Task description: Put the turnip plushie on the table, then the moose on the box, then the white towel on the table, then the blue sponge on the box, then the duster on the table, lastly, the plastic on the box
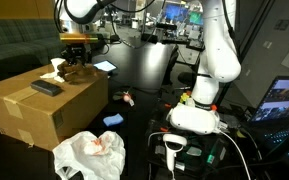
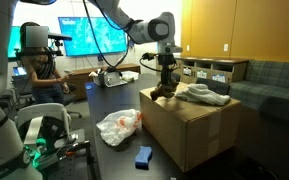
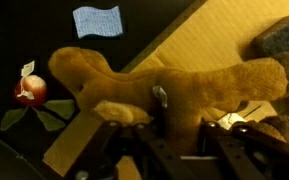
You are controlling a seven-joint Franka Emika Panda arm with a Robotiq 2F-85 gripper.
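down around the moose (image 3: 224,85) at its middle, the fingers (image 3: 160,98) are either gripping or releasing it on the box (image 3: 199,40) edge; which cannot be told.

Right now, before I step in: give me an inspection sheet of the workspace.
Surface: dark table, with the box standing on it.
Job's things: moose, duster and white towel on the box; turnip plushie, blue sponge and plastic on the table.
Clutter: pale blue sheet on the table.
Grippers: hand is down on the moose with a jaw on either side; gripping or releasing cannot be told.
Cables: dark bundle by the robot base.
Surroundings: person, lit screens, sofa.
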